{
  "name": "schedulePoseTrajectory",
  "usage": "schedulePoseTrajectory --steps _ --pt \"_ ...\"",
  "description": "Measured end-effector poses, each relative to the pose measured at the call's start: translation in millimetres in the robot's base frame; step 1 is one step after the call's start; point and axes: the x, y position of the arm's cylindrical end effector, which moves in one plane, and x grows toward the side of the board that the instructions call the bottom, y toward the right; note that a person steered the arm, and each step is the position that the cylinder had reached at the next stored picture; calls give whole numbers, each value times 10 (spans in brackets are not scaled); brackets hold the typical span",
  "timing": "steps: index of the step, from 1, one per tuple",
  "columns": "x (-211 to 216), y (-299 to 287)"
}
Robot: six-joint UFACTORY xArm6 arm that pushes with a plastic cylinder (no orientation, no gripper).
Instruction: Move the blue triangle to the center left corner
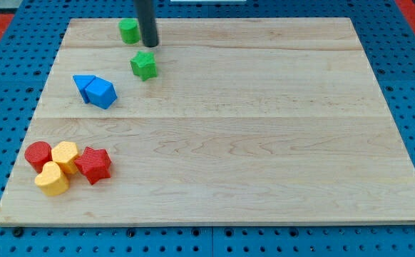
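The blue triangle (85, 87) lies on the wooden board (264, 128) at the view's left, above the middle, touching a second blue block (102, 93) on its right. My tip (150, 46) is near the view's top, to the upper right of the blue blocks and apart from them. It stands between a green round block (129, 31) on its left and a green star-like block (143, 65) just below it.
At the view's lower left sits a cluster: a red round block (38, 155), a yellow block (65, 156), a yellow heart (51, 179) and a red star (93, 165). A blue pegboard (8, 78) surrounds the board.
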Motion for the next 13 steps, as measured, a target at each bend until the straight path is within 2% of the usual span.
schedulePoseTrajectory --steps 2,3,4,6,7,8,10,11,12,13 --pt "-158 -807" --pt "17 -613" --pt "607 -533" --pt "933 -351" --pt "1155 21" --pt "1189 464" --pt "1171 673" --pt "1020 585" --pt "857 63" --pt "891 121"
